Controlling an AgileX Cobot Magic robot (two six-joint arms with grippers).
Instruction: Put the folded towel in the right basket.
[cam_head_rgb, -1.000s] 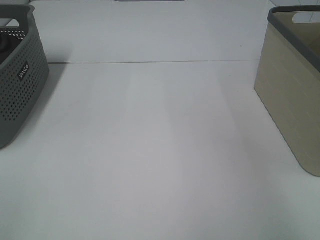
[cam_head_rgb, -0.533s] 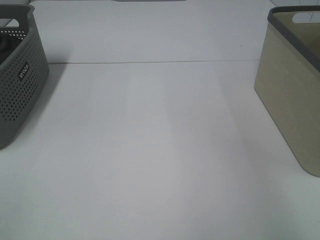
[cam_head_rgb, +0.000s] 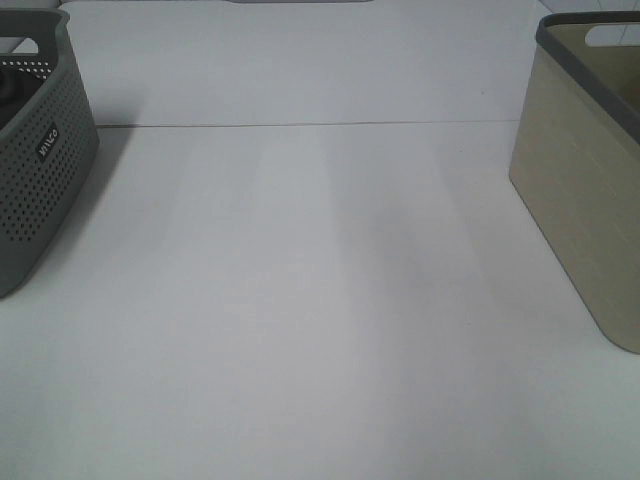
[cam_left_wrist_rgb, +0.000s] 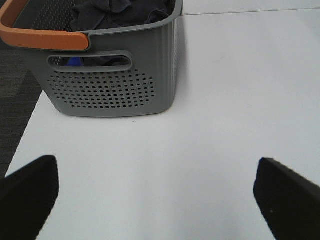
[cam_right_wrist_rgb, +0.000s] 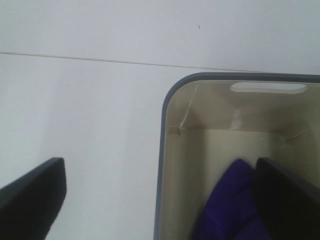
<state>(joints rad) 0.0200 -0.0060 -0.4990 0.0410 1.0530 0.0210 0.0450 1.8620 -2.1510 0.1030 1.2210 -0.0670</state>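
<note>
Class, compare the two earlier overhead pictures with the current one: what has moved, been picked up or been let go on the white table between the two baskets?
Nothing visibly changed. The perforated grey plastic basket and the beige basket with a dark grey rim stand where they did, and no gripper enters the overhead view.

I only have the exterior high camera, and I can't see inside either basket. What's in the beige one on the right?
Observer: The right wrist view shows a purple cloth lying in the beige basket.
Operator: And the grey one?
Observer: Dark clothes are piled in the grey basket, which has an orange handle.
Operator: Are the arms holding anything?
Observer: No. The left gripper and right gripper both have their jaws wide apart with nothing between them.
</note>
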